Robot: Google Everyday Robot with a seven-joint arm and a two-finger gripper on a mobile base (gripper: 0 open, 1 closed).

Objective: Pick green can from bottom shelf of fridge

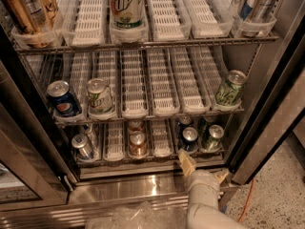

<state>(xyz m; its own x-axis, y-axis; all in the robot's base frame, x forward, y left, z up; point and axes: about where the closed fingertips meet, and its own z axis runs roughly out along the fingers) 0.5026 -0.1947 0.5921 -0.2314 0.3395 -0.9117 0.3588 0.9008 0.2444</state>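
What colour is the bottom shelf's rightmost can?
The can is dark green, silver-topped; camera view. Gripper just in front of it.

Green can upright at the front right of the fridge's bottom shelf.

The green can is small and dark green with a silver top and pull tab. It stands upright in the rightmost lane tray of the bottom shelf, a shadowed wire rack with white slotted trays, at its front edge. The fridge is stainless steel, with its shiny sill just below the rack. The gripper hovers over that sill, fingers spread, just in front of and below the can, not touching it.
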